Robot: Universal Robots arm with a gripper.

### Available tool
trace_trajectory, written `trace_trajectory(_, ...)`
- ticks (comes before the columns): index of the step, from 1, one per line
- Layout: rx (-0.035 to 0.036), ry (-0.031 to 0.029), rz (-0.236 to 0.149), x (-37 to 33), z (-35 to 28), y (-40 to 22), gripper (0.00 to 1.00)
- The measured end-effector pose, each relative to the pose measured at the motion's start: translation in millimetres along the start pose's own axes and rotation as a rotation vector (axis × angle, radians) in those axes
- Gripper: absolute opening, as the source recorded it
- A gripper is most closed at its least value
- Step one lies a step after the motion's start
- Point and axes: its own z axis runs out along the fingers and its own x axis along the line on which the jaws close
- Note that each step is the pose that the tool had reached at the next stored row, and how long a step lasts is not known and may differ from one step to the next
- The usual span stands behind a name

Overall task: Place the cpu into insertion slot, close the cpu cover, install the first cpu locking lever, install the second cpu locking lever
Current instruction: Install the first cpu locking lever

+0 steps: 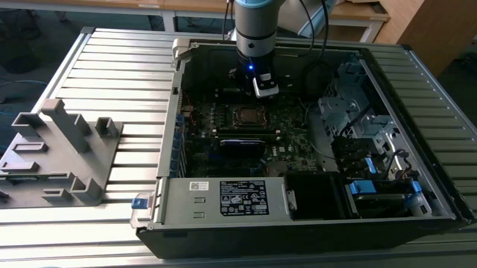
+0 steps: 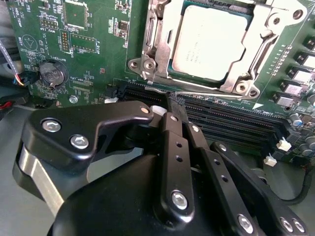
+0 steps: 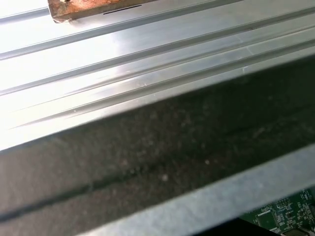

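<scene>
A: Starting with the exterior view, what room is there?

B: The open black and grey computer case (image 1: 298, 139) lies on the ribbed aluminium worktop (image 1: 111, 67), taking up most of the side toward the exterior view's right. The grey robot arm (image 1: 253, 28) reaches down inside near the case's far wall. Its jaws (image 1: 266, 89) hang just above the green motherboard (image 1: 246, 128), a little beyond the small square insertion slot (image 1: 247, 115).

A: What crowds it?

B: A silvery drive cage (image 1: 350, 111) fills the case's side on the exterior view's right, with blue clips (image 1: 369, 187) near the front corner. A grey plastic fixture (image 1: 60, 151) stands at the worktop's edge on the exterior view's left, well apart from the case.

A: And the second wrist view?

B: The black linked jaws (image 2: 173, 105) look drawn together with nothing between them, tips close to the long black memory slots (image 2: 231, 120). Just beyond these sits the square silver-topped cpu (image 2: 209, 42), lying in the socket with the thin silvery cpu cover (image 2: 157, 49) framing its edges. A round coin battery (image 2: 53, 73) lies off to one side.

A: The first wrist view?

B: A dark case wall (image 3: 157, 162) against the ribbed metal, with a corner of green board (image 3: 285, 216).
</scene>
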Motion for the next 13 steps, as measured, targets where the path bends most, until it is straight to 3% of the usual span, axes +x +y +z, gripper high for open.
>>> trace_trajectory(5,0.0007,-0.0003,0.0,-0.1,0.2,0.1,0.1)
trace_trajectory(13,0.0099,-0.0033,-0.001,-0.8,0.8,0.1,0.1)
